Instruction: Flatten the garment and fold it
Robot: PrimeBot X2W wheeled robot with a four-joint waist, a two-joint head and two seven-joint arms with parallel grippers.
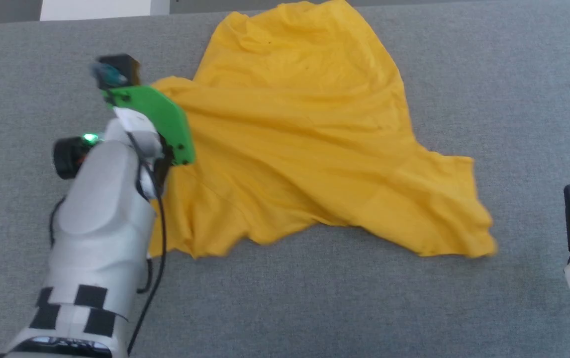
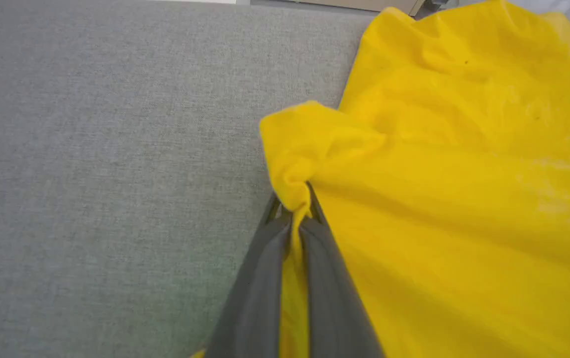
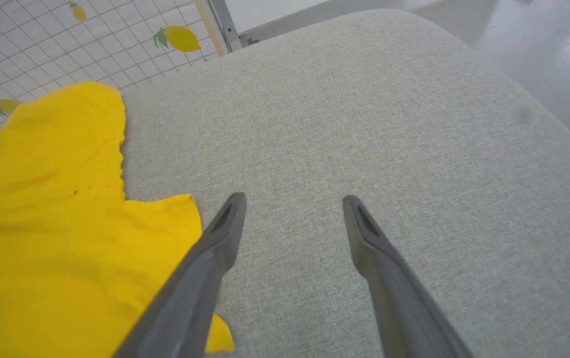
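Plain mustard-yellow cotton garment (image 1: pixel 305 139) in the left gripper (image 2: pixel 292 211)'s dark grey fingers (image 2: pixel 257 288); flecked grey fabric surface (image 2: pixel 91 174) beneath them.

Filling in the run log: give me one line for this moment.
left gripper: shut on garment, bunched edge | right gripper: open, empty, over grey surface beside garment | garment: wrinkled, not flat, not folded
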